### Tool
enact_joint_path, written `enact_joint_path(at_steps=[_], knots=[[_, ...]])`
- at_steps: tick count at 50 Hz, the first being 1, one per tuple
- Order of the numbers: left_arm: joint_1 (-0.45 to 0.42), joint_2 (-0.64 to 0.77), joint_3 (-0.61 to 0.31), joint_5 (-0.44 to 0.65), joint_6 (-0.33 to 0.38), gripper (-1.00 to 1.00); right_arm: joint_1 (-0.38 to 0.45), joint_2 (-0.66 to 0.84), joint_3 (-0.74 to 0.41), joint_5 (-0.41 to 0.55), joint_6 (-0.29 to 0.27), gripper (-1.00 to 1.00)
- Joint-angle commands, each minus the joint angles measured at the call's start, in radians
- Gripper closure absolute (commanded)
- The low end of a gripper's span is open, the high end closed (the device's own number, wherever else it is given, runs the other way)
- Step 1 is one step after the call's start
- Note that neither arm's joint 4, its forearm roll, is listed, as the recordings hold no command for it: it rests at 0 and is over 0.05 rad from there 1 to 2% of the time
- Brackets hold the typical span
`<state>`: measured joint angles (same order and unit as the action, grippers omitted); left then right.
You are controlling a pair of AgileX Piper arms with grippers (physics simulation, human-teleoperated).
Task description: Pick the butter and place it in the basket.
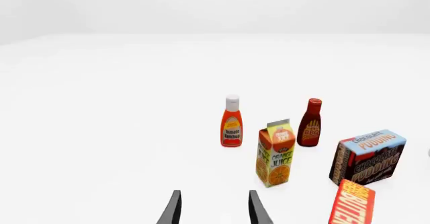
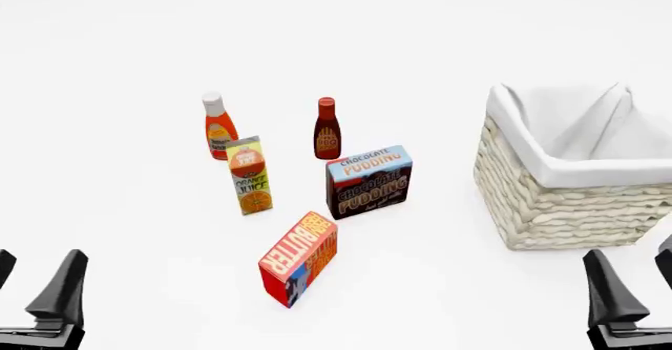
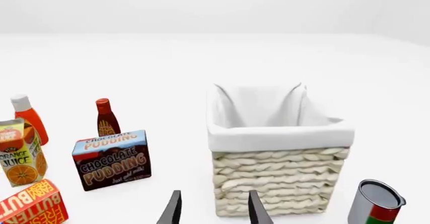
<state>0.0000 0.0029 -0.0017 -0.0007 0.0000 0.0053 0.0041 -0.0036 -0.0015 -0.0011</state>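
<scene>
Front view: butter carton [image 2: 298, 259] lying on the white tabletop [image 2: 441, 287], near side of the group, untouched. Chocolate pudding box [image 2: 369, 181] just behind it; orange juice carton [image 2: 250, 175], ketchup bottle [image 2: 219, 126] and BBQ sauce bottle [image 2: 326, 129] beyond. Wicker basket [image 2: 567, 200] with white lining well apart to the right. Left gripper [image 2: 37, 287] and right gripper [image 2: 630, 287] at the near corners, jaws apart, holding nothing.

Left wrist view: jaws apart; butter carton [image 1: 352, 202] ahead, partly cut by the frame edge.

Right wrist view: jaws apart before the basket [image 3: 279, 183]; tin can [image 3: 376, 202] beside it.
</scene>
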Motion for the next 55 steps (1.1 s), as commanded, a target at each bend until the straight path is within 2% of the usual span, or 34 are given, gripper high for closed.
enact_joint_path(at_steps=[1,9,16,19,22,23,24,26,30,33,40,43,55], knots=[[0.000,0.005,-0.003,-0.001,0.000,-1.00,0.022,0.024,-0.015,-0.003,0.004,-1.00],[0.000,0.005,-0.003,-0.001,0.000,-1.00,0.050,0.051,-0.030,-0.010,0.003,-1.00],[0.000,0.005,-0.003,-0.001,0.000,-1.00,0.098,0.155,-0.102,-0.025,0.010,-1.00],[0.000,0.005,-0.003,-0.001,0.000,-1.00,0.120,0.193,-0.153,-0.005,0.051,-1.00],[0.000,0.005,-0.003,-0.001,0.000,-1.00,0.127,0.224,-0.192,0.009,0.055,-1.00],[0.000,0.005,-0.003,-0.001,0.000,-1.00,0.129,0.233,-0.209,0.017,0.069,-1.00],[0.000,0.005,-0.003,-0.001,0.000,-1.00,0.134,0.236,-0.232,0.029,0.106,-1.00],[0.000,0.005,-0.003,-0.001,0.000,-1.00,0.149,0.257,-0.264,0.042,0.120,-1.00],[0.000,0.005,-0.003,-0.001,0.000,-1.00,0.135,0.325,-0.314,0.042,0.106,-1.00],[0.000,0.005,-0.003,-0.001,0.000,-1.00,0.150,0.358,-0.354,0.054,0.112,-1.00],[0.000,0.005,-0.003,-0.001,0.000,-1.00,0.172,0.464,-0.429,0.080,0.085,-1.00],[0.000,0.005,-0.003,-0.001,0.000,-1.00,0.186,0.499,-0.464,0.100,0.120,-1.00],[0.000,0.005,-0.003,-0.001,0.000,-1.00,0.226,0.629,-0.563,0.143,0.151,-1.00]])
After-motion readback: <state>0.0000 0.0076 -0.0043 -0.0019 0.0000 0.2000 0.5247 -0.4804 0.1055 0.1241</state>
